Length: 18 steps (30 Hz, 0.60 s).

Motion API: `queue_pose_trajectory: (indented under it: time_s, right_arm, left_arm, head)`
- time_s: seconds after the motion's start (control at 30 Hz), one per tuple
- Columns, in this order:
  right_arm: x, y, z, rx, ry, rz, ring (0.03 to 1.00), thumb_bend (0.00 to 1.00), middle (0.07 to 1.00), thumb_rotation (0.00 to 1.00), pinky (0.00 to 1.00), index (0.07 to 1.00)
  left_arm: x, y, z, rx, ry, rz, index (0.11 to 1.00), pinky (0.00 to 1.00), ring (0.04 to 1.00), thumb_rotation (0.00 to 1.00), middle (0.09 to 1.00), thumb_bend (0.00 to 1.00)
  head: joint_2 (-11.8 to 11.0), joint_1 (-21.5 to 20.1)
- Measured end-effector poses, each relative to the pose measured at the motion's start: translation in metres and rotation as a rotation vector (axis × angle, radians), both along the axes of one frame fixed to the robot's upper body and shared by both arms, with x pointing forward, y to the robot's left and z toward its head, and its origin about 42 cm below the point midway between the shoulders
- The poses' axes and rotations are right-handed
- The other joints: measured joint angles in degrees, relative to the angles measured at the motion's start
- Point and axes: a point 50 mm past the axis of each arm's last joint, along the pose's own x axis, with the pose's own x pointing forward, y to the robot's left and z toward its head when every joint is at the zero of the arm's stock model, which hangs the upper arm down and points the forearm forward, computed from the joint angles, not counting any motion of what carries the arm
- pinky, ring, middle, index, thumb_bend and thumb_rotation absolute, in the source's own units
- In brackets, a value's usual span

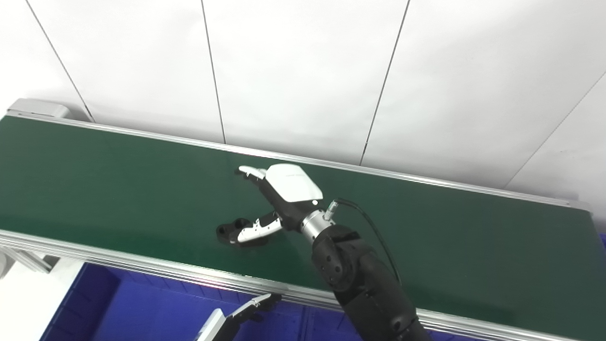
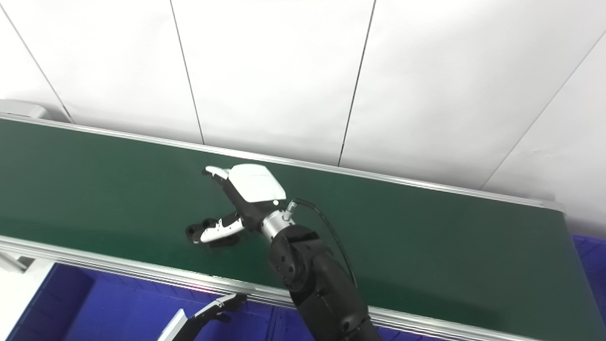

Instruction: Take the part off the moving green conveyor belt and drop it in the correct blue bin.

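I see my right hand (image 1: 272,201) stretched out over the green conveyor belt (image 1: 118,184), its arm (image 1: 364,279) coming in from the lower right. The hand is spread wide, the fingers (image 1: 251,171) reaching toward the far side of the belt and the thumb (image 1: 258,228) pointing left at the near side. The part (image 1: 231,232), a small black piece with a round hole, lies on the belt at the thumb's tip; the thumb lies over it and seems to touch it, but the fingers are well apart from it, so I would not call it gripped. Whether the part is lifted at all I cannot tell. Below the belt's near metal rail (image 1: 142,267) sits a blue bin (image 1: 142,308), and what I can see of its inside shows only bare blue floor. A sliver of another blue bin (image 2: 589,255) shows past the belt's right end, its contents hidden from me. My left hand (image 1: 236,317) shows only in part at the bottom edge, over the near blue bin, fingers pointing up toward the rail; I cannot tell how far open it is. Behind the belt stands a white panelled wall (image 1: 303,71).
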Motion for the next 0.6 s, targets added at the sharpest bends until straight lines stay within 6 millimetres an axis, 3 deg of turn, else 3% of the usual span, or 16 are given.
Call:
queue_pose_trajectory:
  time_s: [0.37,0.6]
  right_arm:
    - [-0.002,-0.002,-0.026,-0.102,0.017,0.012,0.780,0.86,0.829,0.40,0.72,0.871]
    - [0.000,-0.019,-0.040,-0.153,0.020,0.007,0.785,0.84,0.834,0.33,0.70,0.853]
  left_arm:
    - [0.000,-0.002,0.001,-0.003,-0.006,0.007,0.840,0.69,0.801,0.57,0.842,0.93]
    - [0.000,-0.003,0.001,-0.006,-0.003,0.011,0.840,0.71,0.810,0.58,0.846,0.94]
  head:
    - [0.88,0.70]
    - [1.32,0.88]
